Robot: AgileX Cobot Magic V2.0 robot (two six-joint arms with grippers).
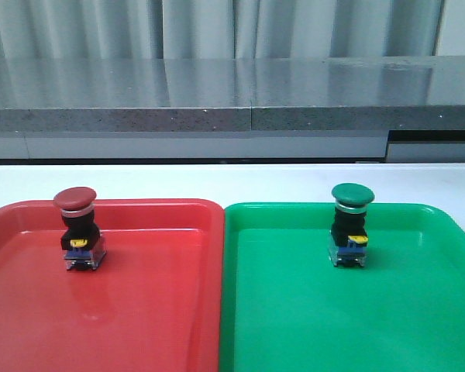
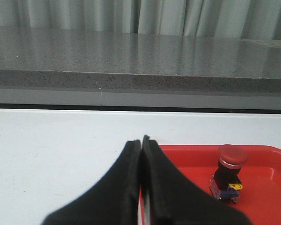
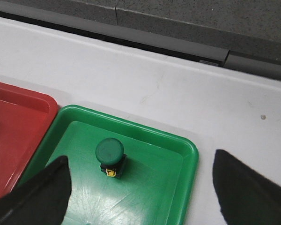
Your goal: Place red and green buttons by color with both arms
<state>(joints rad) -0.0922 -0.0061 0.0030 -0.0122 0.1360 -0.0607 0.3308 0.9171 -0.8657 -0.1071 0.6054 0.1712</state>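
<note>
The red button (image 1: 77,229) stands upright in the red tray (image 1: 155,310), toward its far left; the left wrist view shows this red button (image 2: 230,171) too. Upright in the green tray (image 1: 418,318) is the green button (image 1: 351,223), near the far edge, and the green button (image 3: 110,157) also appears in the right wrist view. My left gripper (image 2: 141,140) is shut with nothing in it, over the red tray's (image 2: 271,197) left edge, apart from the red button. My right gripper (image 3: 140,164) is open above the green tray (image 3: 145,187), clear of the green button. Neither arm appears in the front view.
The two trays lie side by side on a white table (image 1: 217,182). A grey stone ledge (image 1: 232,101) runs along the back, with a pale curtain (image 1: 217,27) behind it. White tabletop shows beyond and beside the trays.
</note>
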